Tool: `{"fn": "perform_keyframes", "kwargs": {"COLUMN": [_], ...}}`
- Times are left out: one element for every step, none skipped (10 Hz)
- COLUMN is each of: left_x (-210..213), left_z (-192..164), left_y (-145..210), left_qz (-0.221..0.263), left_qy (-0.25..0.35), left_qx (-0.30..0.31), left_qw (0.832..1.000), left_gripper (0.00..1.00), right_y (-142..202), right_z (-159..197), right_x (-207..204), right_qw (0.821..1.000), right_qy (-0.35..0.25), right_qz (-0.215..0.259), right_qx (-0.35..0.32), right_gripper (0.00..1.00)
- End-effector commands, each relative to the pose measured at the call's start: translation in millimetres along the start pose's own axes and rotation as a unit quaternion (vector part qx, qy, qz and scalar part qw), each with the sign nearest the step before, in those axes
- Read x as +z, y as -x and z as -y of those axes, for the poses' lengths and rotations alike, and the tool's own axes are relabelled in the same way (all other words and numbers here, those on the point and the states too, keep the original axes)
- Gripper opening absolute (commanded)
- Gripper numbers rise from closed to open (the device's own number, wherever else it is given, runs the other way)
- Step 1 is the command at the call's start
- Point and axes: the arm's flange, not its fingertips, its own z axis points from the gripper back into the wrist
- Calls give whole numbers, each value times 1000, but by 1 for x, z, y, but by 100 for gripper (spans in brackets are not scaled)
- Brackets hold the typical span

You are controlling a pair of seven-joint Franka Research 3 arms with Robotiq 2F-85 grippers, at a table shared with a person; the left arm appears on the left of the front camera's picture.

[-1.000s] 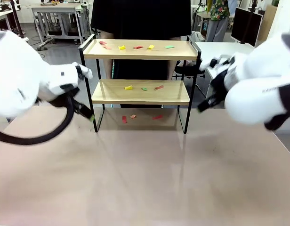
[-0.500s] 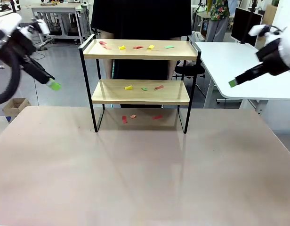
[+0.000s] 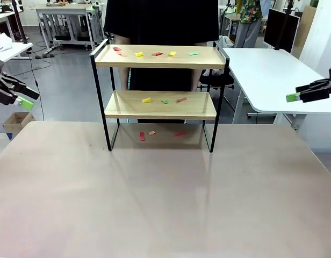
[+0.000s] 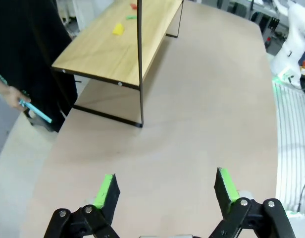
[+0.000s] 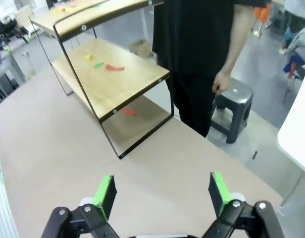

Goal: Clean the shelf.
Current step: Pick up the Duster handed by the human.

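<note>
While the left gripper point(image 4: 165, 186) and right gripper point(image 5: 162, 188) hang wide open and empty, the shelf point(image 3: 122, 105) stands ahead, between them, strewn with paper scraps point(image 3: 147, 100); cleaning looks unstarted; next, reach for a scrap.

A second ago our two arms crowded the shelf point(image 3: 160, 105), with the left gripper point(image 3: 24, 97) low by its left front leg and the right gripper point(image 3: 300, 94) just beside its right frame. Since then we have drawn both up and outward. Half a second ago they hung on either side of the shelf, level with its lower board, and now each is farther out still, well apart from it
</note>
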Motion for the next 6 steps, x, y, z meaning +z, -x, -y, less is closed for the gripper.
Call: {"fn": "perform_keyframes", "kwargs": {"left_x": [0, 0, 0, 0, -3, 10], "left_z": [6, 6, 6, 6, 2, -29], "left_y": [-14, -14, -14, -14, -6, -4], "left_qz": [-9, -9, -9, -9, -13, 5], "left_qy": [-1, -1, -1, -1, -2, -15], "left_qx": [10, 10, 10, 10, 3, 12], "left_qw": [1000, 1000, 1000, 1000, 1000, 1000], "left_gripper": [100, 100, 100, 100, 100, 100], "right_y": [-10, -10, -10, -10, -10, -3], "right_z": [-9, -9, -9, -9, -9, -9], "right_x": [0, 0, 0, 0, 0, -6], "right_qw": [1000, 1000, 1000, 1000, 1000, 999], "right_qy": [3, 3, 3, 3, 3, 1], "right_qz": [-20, -20, -20, -20, -20, -32], "right_qx": [4, 4, 4, 4, 4, 6], "right_gripper": [100, 100, 100, 100, 100, 100]}}
